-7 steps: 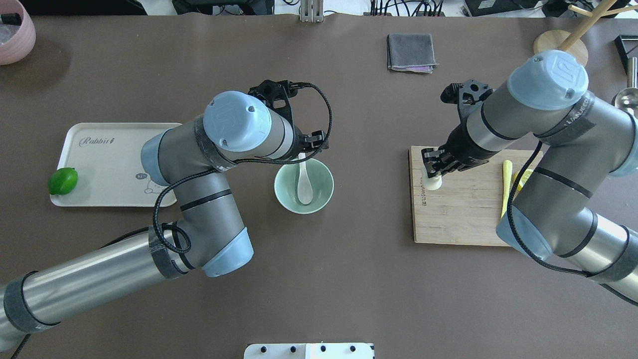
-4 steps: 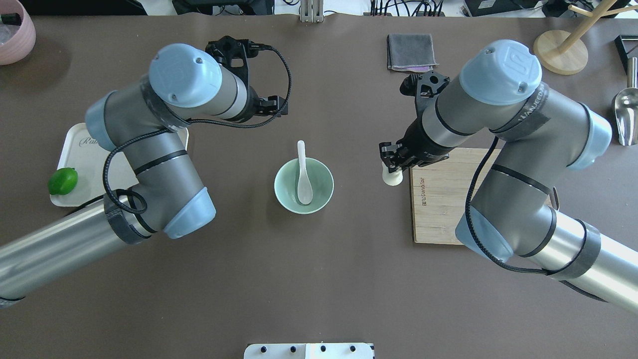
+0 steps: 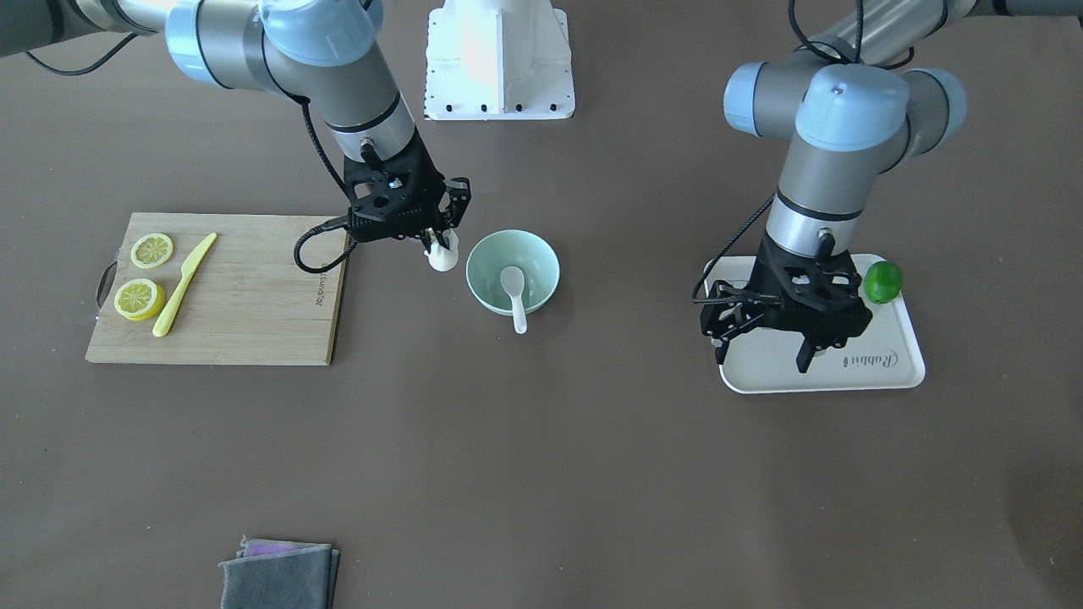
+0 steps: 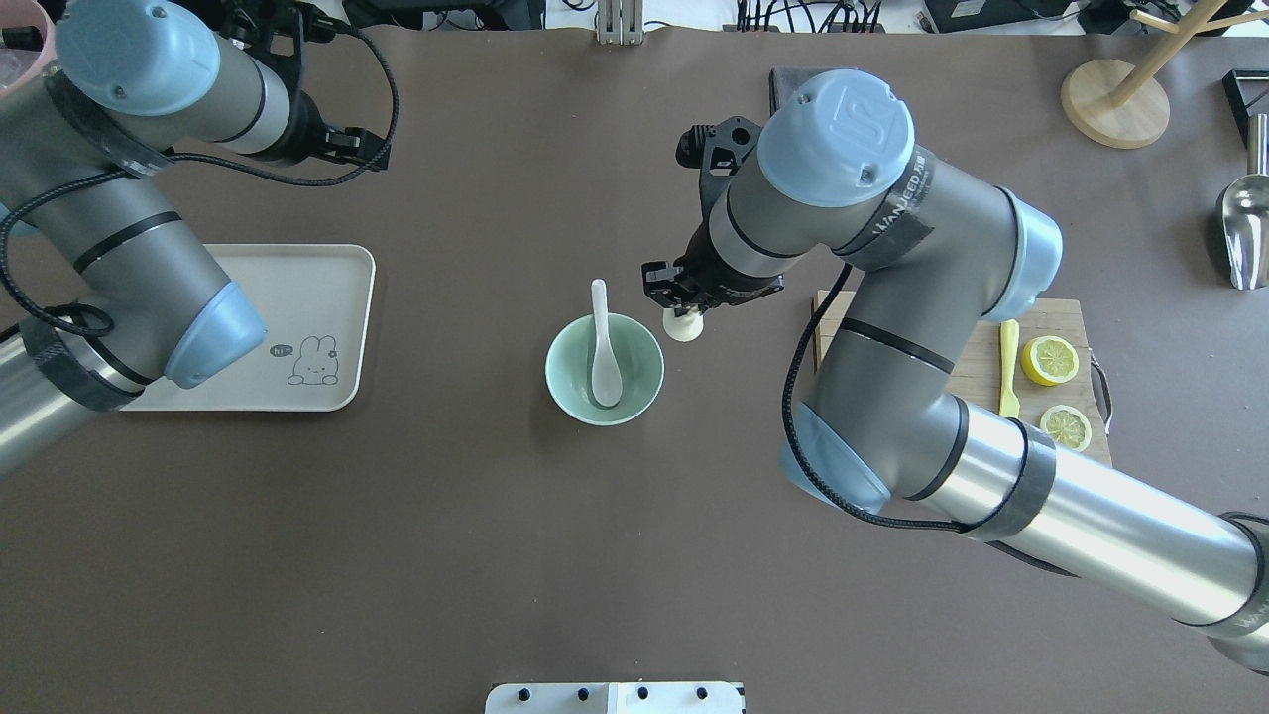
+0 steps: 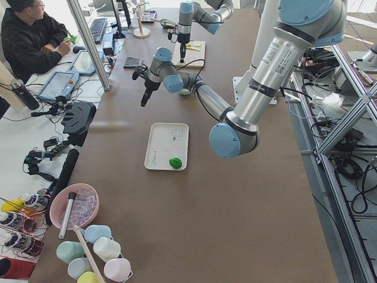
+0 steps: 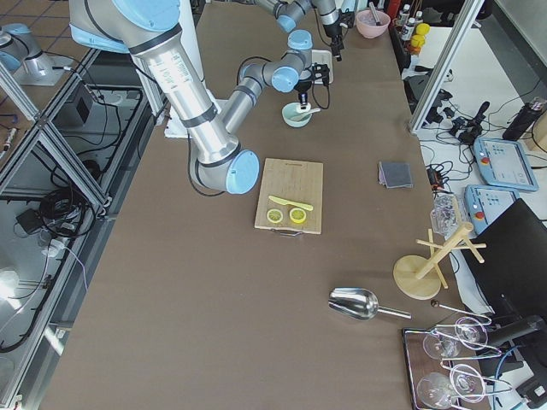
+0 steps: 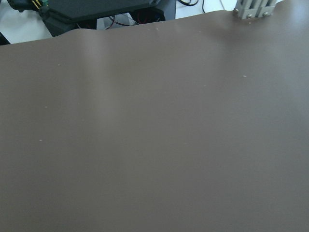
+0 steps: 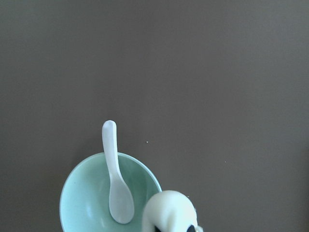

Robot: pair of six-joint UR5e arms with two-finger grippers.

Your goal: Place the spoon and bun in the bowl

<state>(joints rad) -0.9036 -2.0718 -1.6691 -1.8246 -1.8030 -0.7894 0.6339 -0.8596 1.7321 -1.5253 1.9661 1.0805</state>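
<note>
The mint-green bowl (image 4: pixel 558 387) stands at the table's middle. The white spoon (image 4: pixel 602 349) lies in it, scoop down, with the handle over the far rim. My right gripper (image 4: pixel 680 302) is shut on the white bun (image 4: pixel 684 327) and holds it just outside the bowl's right rim. The front view shows the same: bun (image 3: pixel 442 257), bowl (image 3: pixel 475 275), spoon (image 3: pixel 514 294). In the right wrist view the bun (image 8: pixel 168 210) overlaps the bowl's rim (image 8: pixel 67 193). My left gripper (image 3: pixel 761 348) is open and empty above bare table beyond the cream tray's far edge.
A green lime (image 3: pixel 882 282) lies on the tray. The wooden cutting board (image 3: pixel 254 296) holds two lemon slices (image 3: pixel 152 250) and a yellow-green knife (image 3: pixel 184 283). A grey cloth (image 3: pixel 279 577) lies at the far edge. A metal scoop (image 4: pixel 1244 223) and wooden stand (image 4: pixel 1112 94) sit far right.
My right gripper has carried the bun left, off the cutting board to beside the bowl. My left arm has drawn back left, away from the bowl, with the spoon left inside.
</note>
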